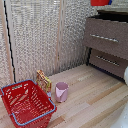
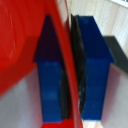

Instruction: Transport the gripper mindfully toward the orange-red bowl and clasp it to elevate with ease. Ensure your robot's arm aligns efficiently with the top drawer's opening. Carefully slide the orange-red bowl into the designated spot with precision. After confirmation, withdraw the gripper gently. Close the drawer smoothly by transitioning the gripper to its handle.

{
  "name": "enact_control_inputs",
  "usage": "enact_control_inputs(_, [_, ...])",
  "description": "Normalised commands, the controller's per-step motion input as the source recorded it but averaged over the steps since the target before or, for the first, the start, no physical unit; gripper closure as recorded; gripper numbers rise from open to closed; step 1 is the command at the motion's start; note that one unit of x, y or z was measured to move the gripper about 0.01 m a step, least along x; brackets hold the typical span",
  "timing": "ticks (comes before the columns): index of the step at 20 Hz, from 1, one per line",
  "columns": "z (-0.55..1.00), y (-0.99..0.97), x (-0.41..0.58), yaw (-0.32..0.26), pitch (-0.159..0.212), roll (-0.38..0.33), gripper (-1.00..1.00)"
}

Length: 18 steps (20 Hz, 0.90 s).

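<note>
In the wrist view, my gripper [image 2: 70, 65] is shut on the rim of the orange-red bowl [image 2: 20, 45], with one dark-blue finger [image 2: 50, 80] on each side of the thin red wall. In the exterior view the bowl [image 1: 99, 2] hangs at the top edge of the picture, above the top drawer [image 1: 107, 30]. That drawer stands pulled out, and a dark opening shows behind its front. Its silver handle [image 1: 105, 38] runs across the front. Most of the gripper is cut off by the exterior view's top edge. A white part of the robot's arm [image 1: 125, 75] shows at the exterior view's right edge.
A shorter brown drawer front [image 1: 106, 62] with its own bar sits below the top drawer. On the wooden floor stand a big red plastic basket [image 1: 27, 102], a pink cup [image 1: 61, 91] and a small patterned packet [image 1: 43, 81]. A pale textured wall lies behind.
</note>
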Motion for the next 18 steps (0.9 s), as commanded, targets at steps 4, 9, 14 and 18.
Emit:
enact_control_inputs(4, [0.23,-0.84,-0.131,-0.083,0.068,0.067,1.0])
enact_control_inputs(9, [0.07,-0.69,-0.23,-0.091,0.027,0.033,1.0])
enact_control_inputs(14, [-0.02,-0.33,-0.106,-0.014,-0.001,0.012,1.0])
enact_control_inputs(18, [-0.09,-0.05,-0.017,0.008,0.0,-0.004,1.0])
